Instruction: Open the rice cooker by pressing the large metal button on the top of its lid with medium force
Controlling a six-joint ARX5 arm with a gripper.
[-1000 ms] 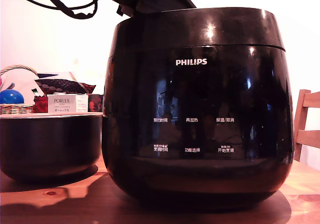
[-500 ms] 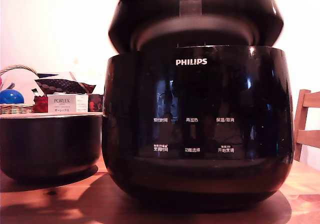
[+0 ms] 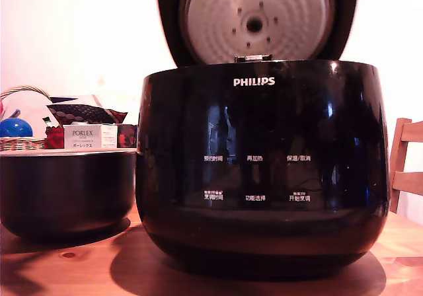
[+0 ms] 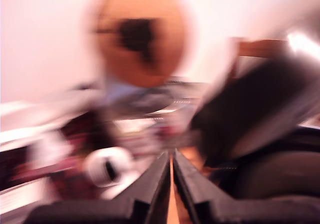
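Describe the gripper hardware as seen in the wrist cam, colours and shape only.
The gripper shows only in the wrist view, and that picture is motion-blurred. Two black jaws with flat, straight inner faces taper from wide bases toward narrow tips. The surface looks matte, like plastic. No markings, cables or pads can be made out through the blur. The exterior view shows no part of the arm.

One rice cooker (image 3: 261, 164), one black pot (image 3: 65, 190), one basket (image 3: 20, 141).

My jaws, nearly closed, in a blurred scene

My two dark fingers (image 4: 150, 184) meet with only a thin slit between them. Beyond, everything smears: a big dark tilted shape (image 4: 260, 109), a white roll (image 4: 107, 166) and an orange-brown round blur (image 4: 142, 34).
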